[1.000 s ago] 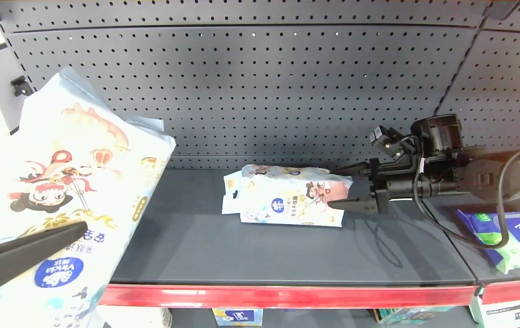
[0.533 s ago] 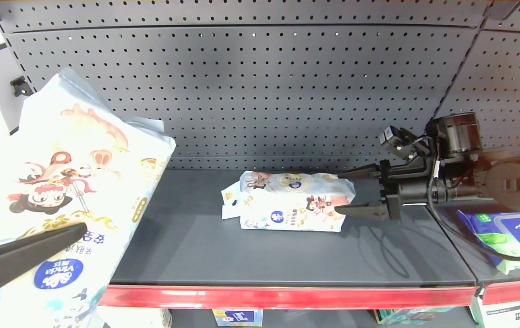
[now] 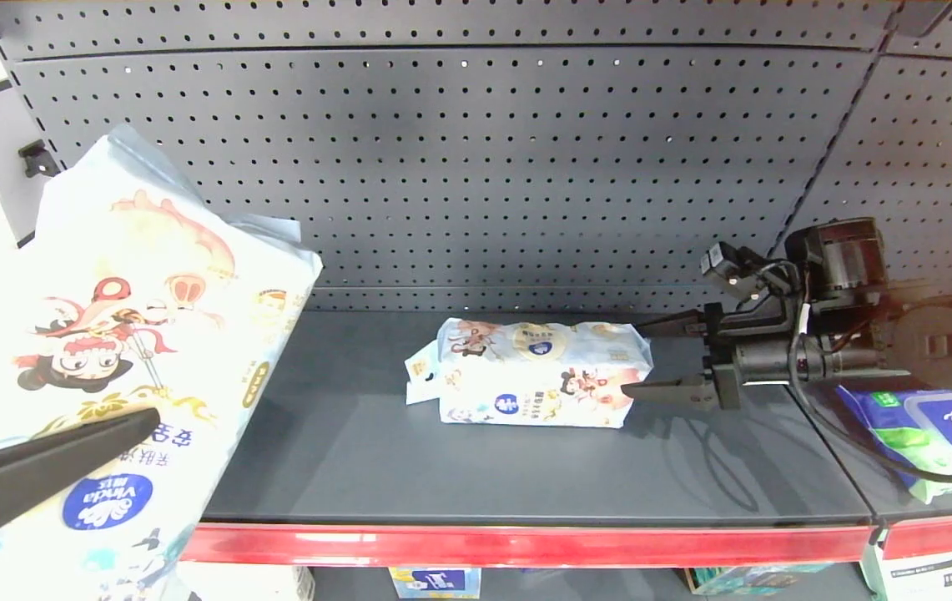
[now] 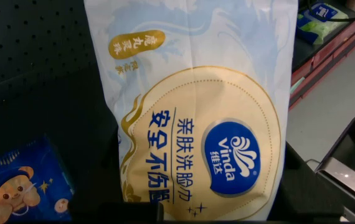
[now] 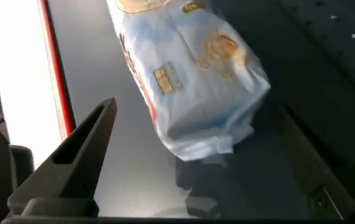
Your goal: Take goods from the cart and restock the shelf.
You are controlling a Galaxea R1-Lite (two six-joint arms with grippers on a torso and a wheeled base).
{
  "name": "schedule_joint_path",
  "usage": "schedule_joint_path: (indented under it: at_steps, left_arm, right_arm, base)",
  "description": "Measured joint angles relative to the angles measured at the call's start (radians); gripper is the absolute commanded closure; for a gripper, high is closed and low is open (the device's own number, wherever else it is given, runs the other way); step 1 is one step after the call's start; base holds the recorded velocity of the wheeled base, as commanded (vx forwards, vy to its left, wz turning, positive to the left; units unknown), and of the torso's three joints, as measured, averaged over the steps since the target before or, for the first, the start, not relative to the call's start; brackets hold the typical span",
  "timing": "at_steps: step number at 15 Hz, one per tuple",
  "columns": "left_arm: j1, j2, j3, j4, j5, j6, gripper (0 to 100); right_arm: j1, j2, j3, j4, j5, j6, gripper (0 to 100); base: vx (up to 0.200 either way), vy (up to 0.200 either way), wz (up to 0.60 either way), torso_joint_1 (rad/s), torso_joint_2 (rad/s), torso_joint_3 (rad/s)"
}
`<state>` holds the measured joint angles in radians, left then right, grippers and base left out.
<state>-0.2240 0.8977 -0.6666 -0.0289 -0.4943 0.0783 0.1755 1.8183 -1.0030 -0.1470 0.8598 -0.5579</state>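
Observation:
A large white tissue pack (image 3: 125, 334) with cartoon print is held up at the left, in front of the shelf's left end, with my left gripper (image 3: 142, 417) shut on it; one black finger (image 3: 42, 472) lies across its front. In the left wrist view the same pack (image 4: 196, 124) runs away from the gripper. A smaller pack (image 3: 538, 371) of the same kind lies flat on the grey shelf (image 3: 409, 467). My right gripper (image 3: 636, 359) stands open at that pack's right end, its fingertips just level with it. In the right wrist view the small pack (image 5: 190, 81) lies beyond the open fingers (image 5: 78, 155).
A green and blue wipes pack (image 3: 934, 426) lies on the neighbouring shelf section at the right, under the right arm's cable. The pegboard wall (image 3: 476, 167) backs the shelf; a red strip (image 3: 526, 542) marks its front edge. More goods (image 3: 434, 580) sit on the shelf below.
The right gripper has stayed open and shifted a little to the right. The pack has settled flat on the shelf. The left arm has kept still.

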Motion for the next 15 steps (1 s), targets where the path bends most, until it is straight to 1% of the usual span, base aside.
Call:
schedule_joint_path:
  at_steps: [7, 9, 11, 12, 15]
  left_arm:
    - [0.000, 0.000, 0.002, 0.000, 0.000, 0.000, 100]
    - [0.000, 0.000, 0.003, 0.000, 0.000, 0.000, 100]
    - [0.000, -0.001, 0.002, 0.000, 0.000, 0.000, 100]
    - [0.000, -0.002, 0.002, 0.000, 0.000, 0.000, 100]
    - [0.000, -0.004, 0.002, 0.000, 0.000, 0.000, 100]
  right_arm:
    - [0.060, 0.100, -0.099, -0.001, -0.007, 0.007, 0]
    - [0.094, 0.117, -0.114, -0.001, -0.015, 0.009, 0]
    - [0.105, 0.125, -0.115, -0.001, -0.031, 0.005, 0]
    - [0.106, 0.128, -0.110, -0.001, -0.031, 0.001, 100]
    - [0.108, 0.130, -0.106, 0.000, -0.033, 0.004, 100]
  base:
    - [0.000, 0.000, 0.00, 0.000, 0.00, 0.000]
    - [0.000, 0.000, 0.00, 0.000, 0.00, 0.000]
    - [0.000, 0.000, 0.00, 0.000, 0.00, 0.000]
    - [0.000, 0.000, 0.00, 0.000, 0.00, 0.000]
    - [0.000, 0.000, 0.00, 0.000, 0.00, 0.000]
